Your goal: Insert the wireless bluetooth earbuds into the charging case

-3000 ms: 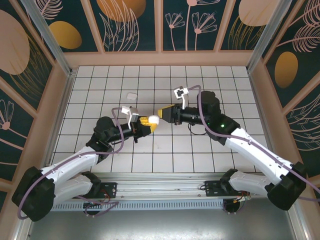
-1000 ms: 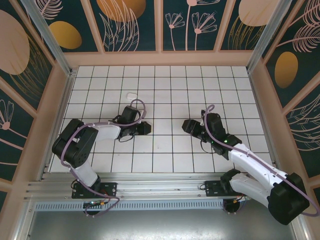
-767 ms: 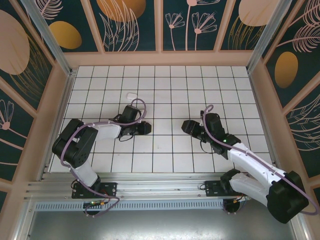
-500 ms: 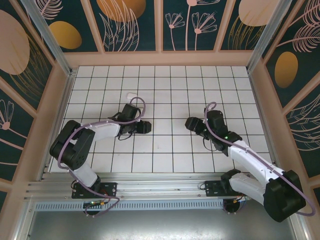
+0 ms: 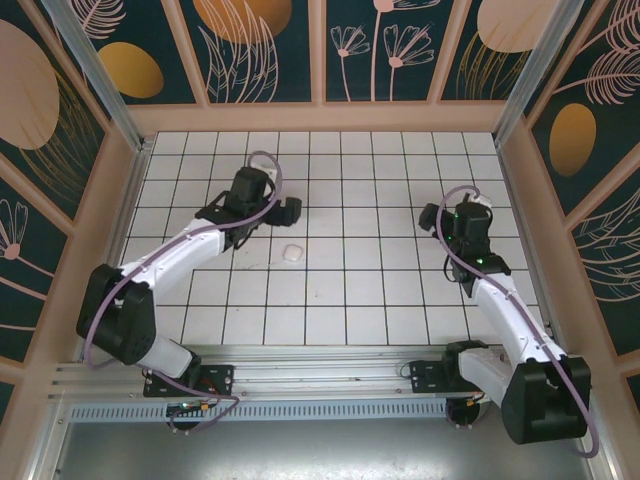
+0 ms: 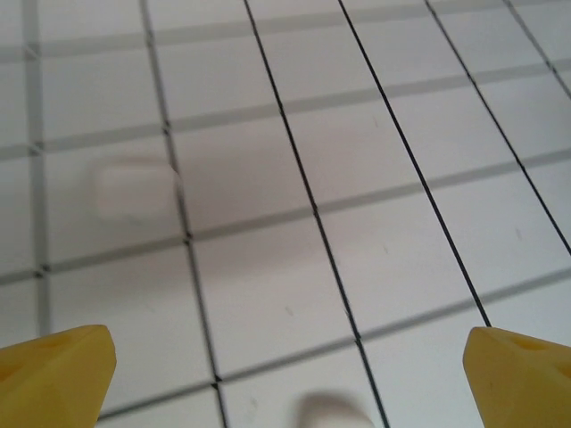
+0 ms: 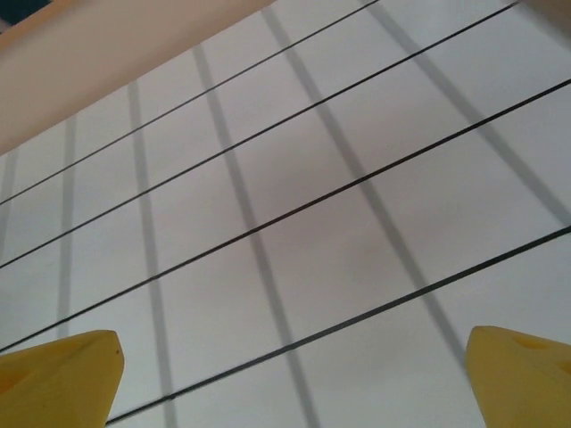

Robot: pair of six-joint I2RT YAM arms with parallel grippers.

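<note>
On the white tiled table (image 5: pixel 400 290), a charging case (image 5: pixel 291 253) lies just near of the left pincer (image 5: pixel 290 210) (jaws spread, released); the right pincer (image 5: pixel 432 216), also released, hangs well apart to the right.

White tiles ruled with thin black lines cover the tabletop (image 5: pixel 400 300). The left pincer (image 6: pixel 285 370) and right pincer (image 7: pixel 285 374) carry bright yellow tips. Near the left pincer lies a plain white case (image 5: pixel 291 253). Beyond both, the walls (image 5: pixel 270 50) are dark teal with orange ovals and pale leaf outlines.
</note>
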